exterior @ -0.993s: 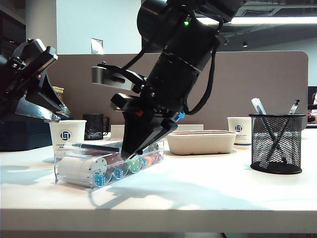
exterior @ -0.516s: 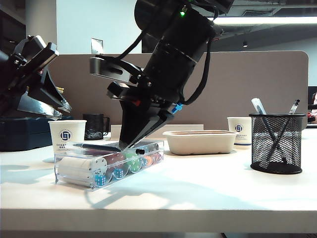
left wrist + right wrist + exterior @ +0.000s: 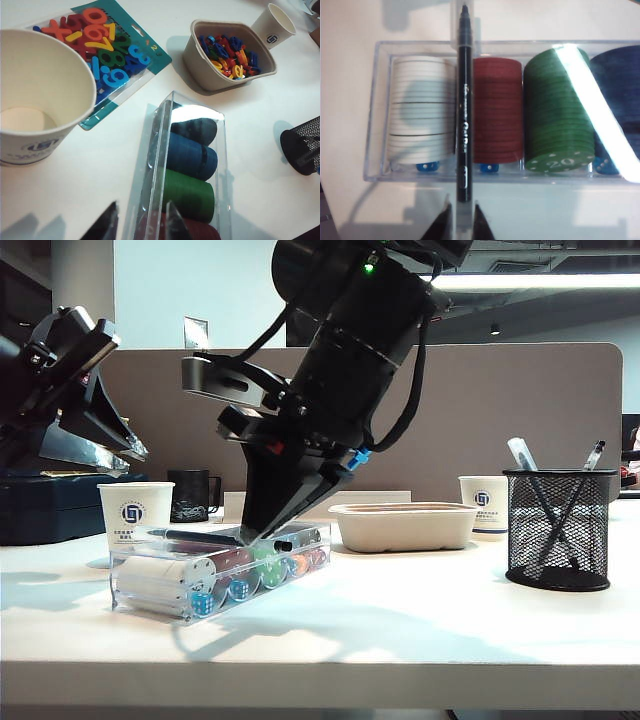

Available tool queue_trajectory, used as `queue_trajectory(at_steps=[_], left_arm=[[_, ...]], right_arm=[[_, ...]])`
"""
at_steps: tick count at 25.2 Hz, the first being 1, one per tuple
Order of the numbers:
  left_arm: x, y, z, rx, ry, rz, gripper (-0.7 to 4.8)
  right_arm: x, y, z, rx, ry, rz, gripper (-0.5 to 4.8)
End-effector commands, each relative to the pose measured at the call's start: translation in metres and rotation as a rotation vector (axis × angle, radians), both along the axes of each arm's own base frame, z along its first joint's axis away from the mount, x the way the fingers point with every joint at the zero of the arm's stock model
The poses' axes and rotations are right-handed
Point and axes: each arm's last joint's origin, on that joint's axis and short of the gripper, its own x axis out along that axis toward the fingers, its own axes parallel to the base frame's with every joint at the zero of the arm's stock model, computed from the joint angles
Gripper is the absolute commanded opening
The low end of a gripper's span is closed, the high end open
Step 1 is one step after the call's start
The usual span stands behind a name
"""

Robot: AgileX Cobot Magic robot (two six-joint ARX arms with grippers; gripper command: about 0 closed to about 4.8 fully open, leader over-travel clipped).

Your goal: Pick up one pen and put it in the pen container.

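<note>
Two grippers: both over the left part of the white table, one at the clear case, one raised at the far left edge of the exterior view.
Clear case: nearest thing on the table, a see-through box with stacks of white, red, green and blue chips and small blue dice along one side.
Pen: lies level across the top of the case, between the white and red stacks, its pale see-through end between the right fingertips.
Right gripper: points steeply down at the case, jaws narrowed onto the pen's end, one finger either side and touching it.
Left gripper: held above the table near the case's end, jaws apart with nothing between them but the case edge below; it touches nothing.
Paper cup: white, printed, empty, just beside the case.
Number set: teal card of coloured numerals, flat, behind the cup.
Tray: beige pulp bowl of small coloured pieces, behind the case.
Pen container: black mesh cup, upright, well apart on the right, two pens leaning crossed inside.
Black mug: farther back, left.
Second paper cup: at the back, between tray and container.
</note>
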Motion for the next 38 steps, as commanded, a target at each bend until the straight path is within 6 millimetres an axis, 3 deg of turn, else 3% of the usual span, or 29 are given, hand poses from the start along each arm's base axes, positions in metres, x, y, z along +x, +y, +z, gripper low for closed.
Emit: queue_trajectory(at_steps=[1,24,38], left_arm=[[0.001,0.000,0.003,-0.005,-0.013,-0.006,1.21],[0.001,0.000,0.002,-0.006,-0.008,-0.008,1.21],[0.000,0.000,0.002,-0.005,-0.005,-0.008,1.21]], right_arm=[[-0.001,0.000,0.002,0.001,-0.001,0.000,0.54],[-0.002,-0.001,0.000,-0.011,0.020,0.005,0.62],[0.000,0.001,-0.012,-0.042,0.044,0.003,0.51]])
